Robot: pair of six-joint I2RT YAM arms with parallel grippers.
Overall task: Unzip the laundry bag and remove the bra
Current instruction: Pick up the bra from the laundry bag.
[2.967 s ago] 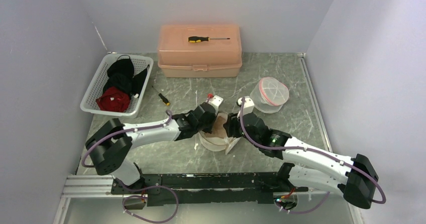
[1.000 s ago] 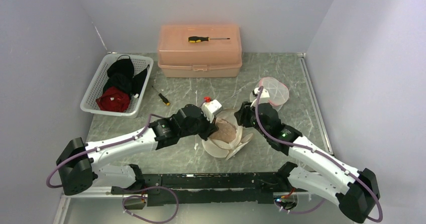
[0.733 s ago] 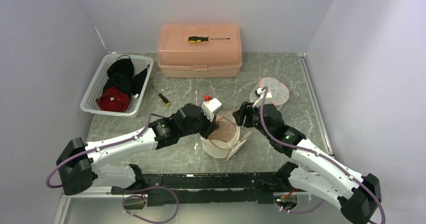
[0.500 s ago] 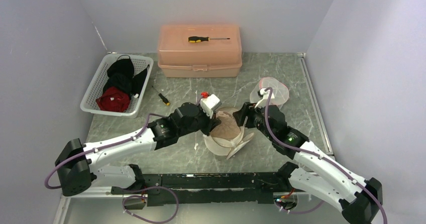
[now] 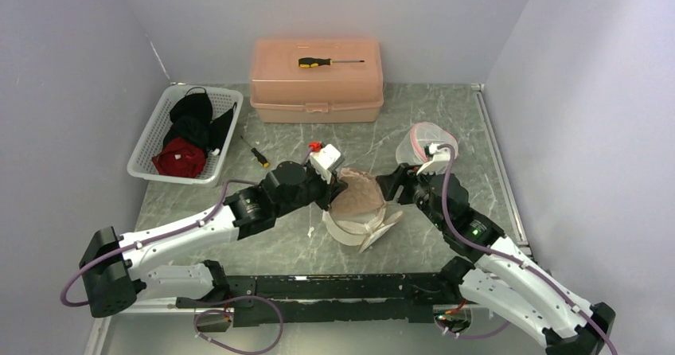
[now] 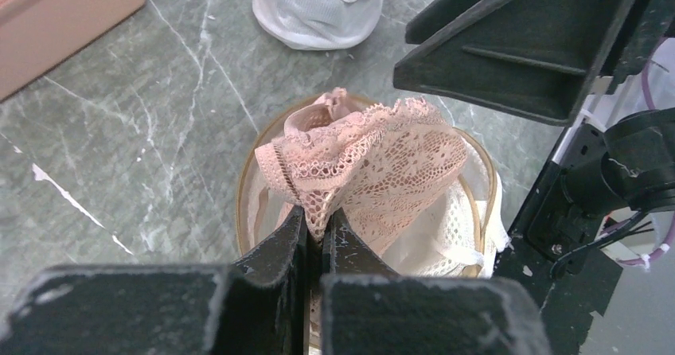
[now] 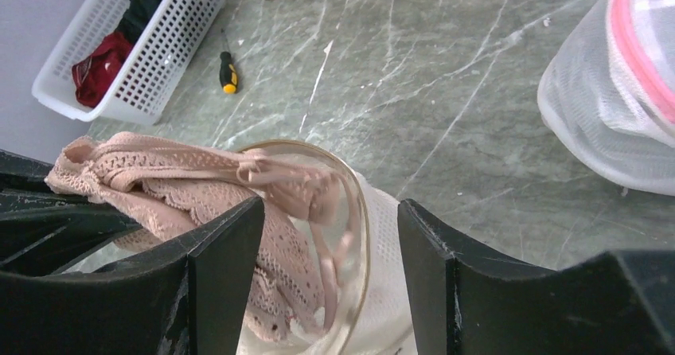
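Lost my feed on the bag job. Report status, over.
Left gripper shut on bra lace. Right gripper open, clear of the laundry bag rim. Bra partly out, straps trailing inside bag. Nothing above it blocking the lift.

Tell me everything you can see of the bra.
The bra is pale pink lace with a scalloped edge and thin straps, soft and crumpled. The left gripper is shut on a fold of the lace and holds it partly lifted out of the open laundry bag, whose gold rim circles it. Its lower part hangs inside the white mesh. The right gripper is open beside it, not gripping.
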